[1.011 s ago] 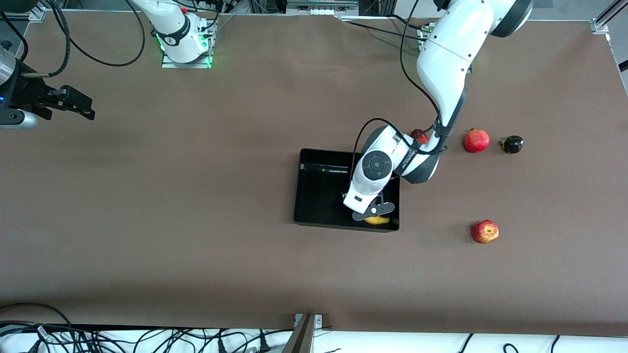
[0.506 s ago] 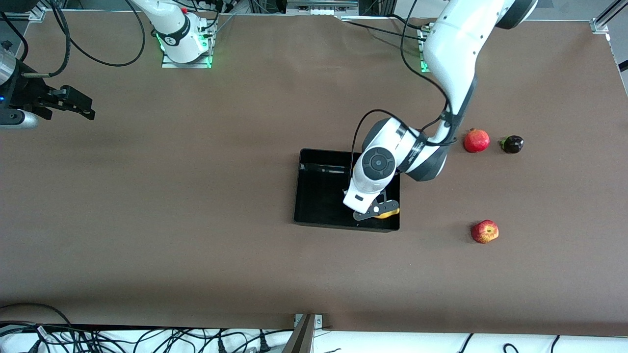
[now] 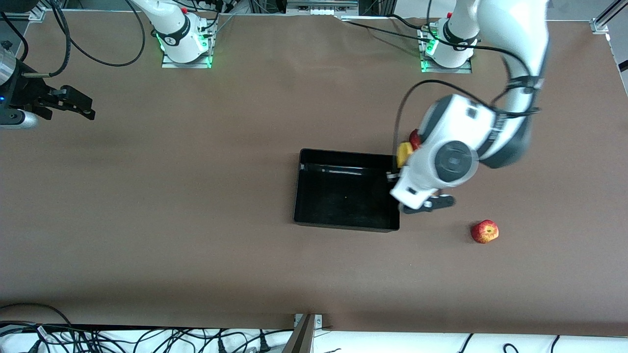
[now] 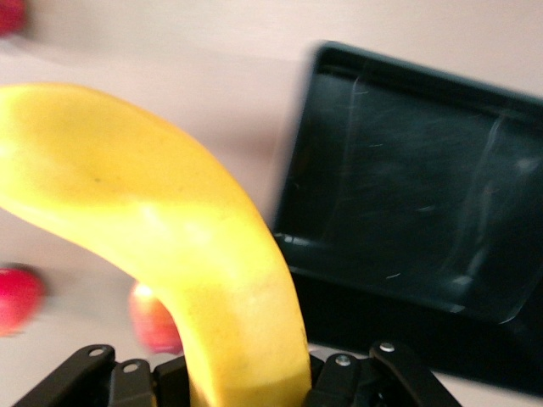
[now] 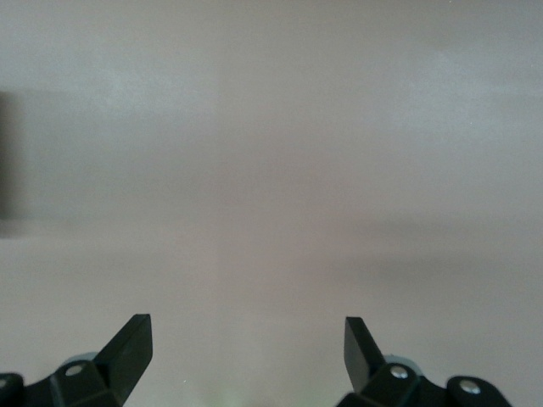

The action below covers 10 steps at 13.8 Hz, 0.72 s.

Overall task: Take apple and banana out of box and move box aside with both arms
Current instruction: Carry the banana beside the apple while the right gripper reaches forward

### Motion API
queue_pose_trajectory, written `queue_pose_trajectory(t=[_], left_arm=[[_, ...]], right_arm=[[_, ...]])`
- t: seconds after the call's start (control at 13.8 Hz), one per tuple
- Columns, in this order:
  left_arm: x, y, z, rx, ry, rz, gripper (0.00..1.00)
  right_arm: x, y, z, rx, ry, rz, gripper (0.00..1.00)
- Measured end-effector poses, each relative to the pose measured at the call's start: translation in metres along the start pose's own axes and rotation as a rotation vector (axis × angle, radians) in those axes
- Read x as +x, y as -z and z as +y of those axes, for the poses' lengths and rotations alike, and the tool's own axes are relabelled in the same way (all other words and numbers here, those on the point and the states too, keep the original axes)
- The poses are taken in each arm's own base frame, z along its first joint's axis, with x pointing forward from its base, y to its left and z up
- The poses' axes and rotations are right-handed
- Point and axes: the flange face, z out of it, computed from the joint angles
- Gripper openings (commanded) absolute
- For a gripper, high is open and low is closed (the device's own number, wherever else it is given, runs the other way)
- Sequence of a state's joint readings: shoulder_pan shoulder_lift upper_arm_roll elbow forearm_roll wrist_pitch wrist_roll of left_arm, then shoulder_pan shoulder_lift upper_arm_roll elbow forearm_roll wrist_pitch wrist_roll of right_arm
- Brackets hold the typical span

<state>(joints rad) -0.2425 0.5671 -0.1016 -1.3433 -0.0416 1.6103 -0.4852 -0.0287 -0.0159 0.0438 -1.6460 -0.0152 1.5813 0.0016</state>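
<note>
Banana (image 4: 195, 246) sits clamped between left gripper (image 4: 246, 381) jaws, beside box (image 3: 343, 191).

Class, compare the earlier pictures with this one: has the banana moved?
Yes. The banana, shut in the left gripper, has left the black bin and now hangs past its wall at the left arm's end.

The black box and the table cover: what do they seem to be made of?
The black box looks like glossy moulded plastic: its floor and walls catch light streaks in the left wrist view. The table cover seems matte brown paper or fabric, showing no shine; which one is unclear.
</note>
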Motion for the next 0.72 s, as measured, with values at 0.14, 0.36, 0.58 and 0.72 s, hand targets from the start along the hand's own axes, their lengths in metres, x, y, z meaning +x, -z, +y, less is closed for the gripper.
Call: queue_pose_trajectory(t=[0.14, 0.36, 0.58, 0.72], left_arm=[[0.028, -0.002, -0.073, 0.011, -0.075, -0.038, 0.00], [0.064, -0.013, -0.169, 0.033, -0.157, -0.032, 0.00], [0.104, -0.032, -0.255, 0.018, -0.219, 0.070, 0.00], [0.127, -0.063, -0.296, 0.053, -0.227, 0.108, 0.00]], right_arm=[[0.000, 0.000, 0.000, 0.000, 0.000, 0.000, 1.00], [0.000, -0.001, -0.001, 0.000, 0.003, -0.002, 1.00], [0.005, -0.010, -0.018, -0.001, 0.036, -0.018, 1.00], [0.012, -0.021, -0.041, -0.003, 0.072, -0.035, 1.00]])
